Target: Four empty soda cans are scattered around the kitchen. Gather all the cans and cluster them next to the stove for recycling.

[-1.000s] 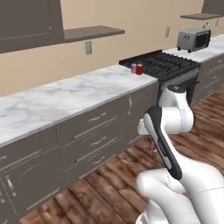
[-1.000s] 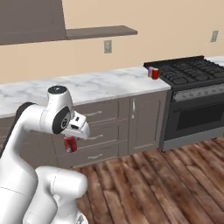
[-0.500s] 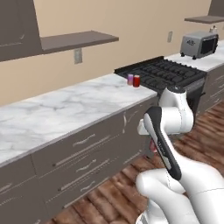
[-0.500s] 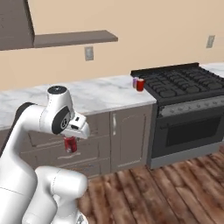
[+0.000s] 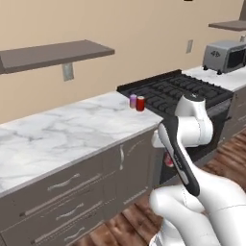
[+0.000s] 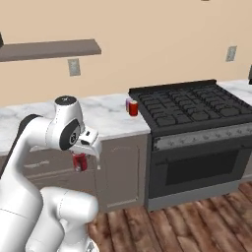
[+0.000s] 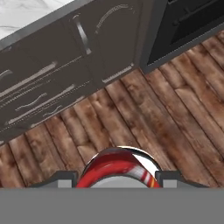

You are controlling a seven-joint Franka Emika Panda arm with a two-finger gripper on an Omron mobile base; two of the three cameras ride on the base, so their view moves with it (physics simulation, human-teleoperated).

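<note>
My gripper (image 7: 117, 178) is shut on a red soda can (image 7: 117, 168), held low in front of the robot above the wood floor. The same held can (image 6: 79, 161) hangs under the white hand, and a sliver of it (image 5: 168, 161) peeks out beside the arm. Two more soda cans stand together on the marble counter at the stove's left edge: a red one (image 5: 140, 104) (image 6: 133, 108) and a purple-pink one (image 5: 133, 101) (image 6: 128, 104). The black stove (image 5: 178, 88) (image 6: 191, 105) has grated burners and a dark oven front (image 7: 192, 19).
Dark brown cabinets (image 7: 65, 74) with drawers run under the white marble counter (image 5: 62, 137) (image 6: 106, 115). A wall shelf (image 5: 53, 54) hangs above it. A silver toaster oven (image 5: 225, 55) sits on the counter beyond the stove. Wood-plank floor (image 7: 144, 118) lies open in front.
The base has moved, so both base views have shifted: the stove and the two counter cans now sit nearer the middle. The gripper stays shut on the red can.
</note>
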